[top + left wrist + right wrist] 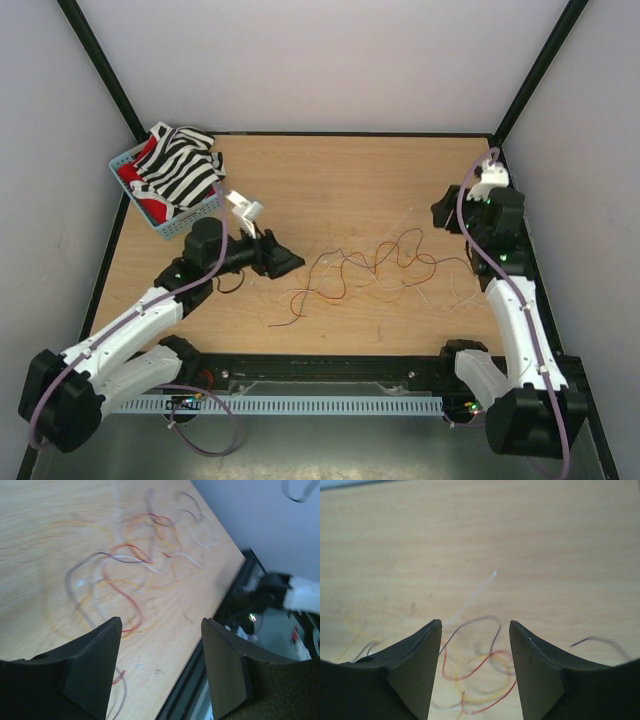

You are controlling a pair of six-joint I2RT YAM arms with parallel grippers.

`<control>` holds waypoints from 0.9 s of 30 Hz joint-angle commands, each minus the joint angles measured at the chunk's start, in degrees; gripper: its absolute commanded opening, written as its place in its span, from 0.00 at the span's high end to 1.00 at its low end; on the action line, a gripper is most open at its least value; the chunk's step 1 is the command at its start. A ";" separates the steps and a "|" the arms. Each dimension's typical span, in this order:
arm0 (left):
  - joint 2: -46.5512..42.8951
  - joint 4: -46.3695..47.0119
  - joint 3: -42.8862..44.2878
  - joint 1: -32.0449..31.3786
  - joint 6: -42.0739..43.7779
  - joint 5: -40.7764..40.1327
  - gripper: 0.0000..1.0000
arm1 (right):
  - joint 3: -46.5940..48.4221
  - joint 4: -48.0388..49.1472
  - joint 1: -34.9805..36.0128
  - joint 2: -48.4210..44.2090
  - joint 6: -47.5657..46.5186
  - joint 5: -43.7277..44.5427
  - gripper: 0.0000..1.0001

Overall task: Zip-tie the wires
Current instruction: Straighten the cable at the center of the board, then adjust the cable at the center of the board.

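Far left, blue basket (186, 222) holds striped cloth (182, 166); left gripper (161, 623), right gripper (475, 623) both released.

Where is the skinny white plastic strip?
In the right wrist view, the thin pale straight plastic zip tie lies on the wooden table just beyond the open right gripper, its near end beside the tangled red, orange and dark wires.

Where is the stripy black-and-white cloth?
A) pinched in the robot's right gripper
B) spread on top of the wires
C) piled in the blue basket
C: the striped cloth is heaped in the blue basket at the far left corner of the table, well apart from the wires lying in the middle.
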 commanded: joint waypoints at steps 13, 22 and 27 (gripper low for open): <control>26.24 8.73 11.35 -19.34 6.50 3.85 0.28 | -9.72 0.27 1.48 -11.62 1.62 -4.47 0.24; 39.00 13.42 16.93 -22.30 4.53 6.53 0.26 | -9.14 0.05 1.44 -12.66 0.79 -3.64 0.20; 44.09 14.90 19.65 -23.43 4.17 6.78 0.22 | -9.16 -0.09 1.44 -12.73 0.18 -3.45 0.19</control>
